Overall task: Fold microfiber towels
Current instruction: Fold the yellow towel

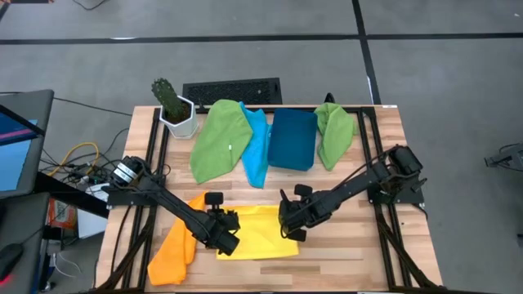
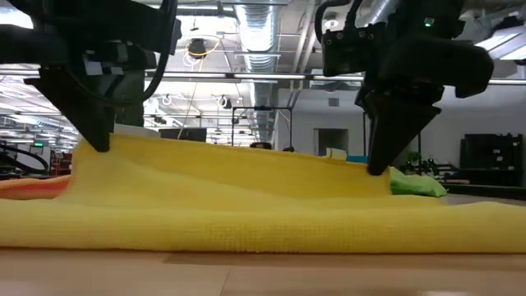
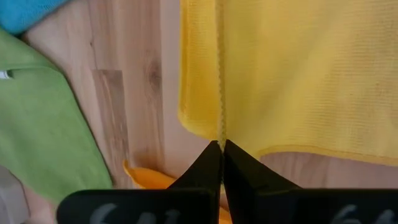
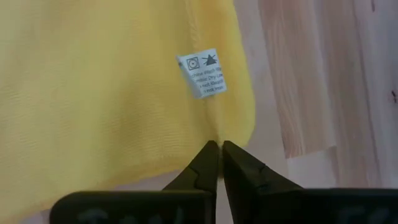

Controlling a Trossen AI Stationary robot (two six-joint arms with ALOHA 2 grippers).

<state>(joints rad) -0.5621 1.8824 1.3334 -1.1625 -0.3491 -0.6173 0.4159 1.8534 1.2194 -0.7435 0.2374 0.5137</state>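
White pot [image 1: 179,119] holding a cactus [image 1: 166,95] at the table's [image 1: 351,253] far-left corner. Yellow towel [image 1: 260,231] lies front-centre; left gripper [image 3: 221,148] and right gripper [image 4: 215,148] each pinch its edge, left jaws pressed together, right jaws slightly open. Bare wood flanks it rightward. Its care label [image 4: 202,74] carries unreadable print. Orange towel [image 1: 176,245] just left.

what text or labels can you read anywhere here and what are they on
Care tag sewn on the yellow towel: two laundry symbols and a few lines of small print, too blurred to quote.
White tag on the big green towel: too small to read.
No other readable text.
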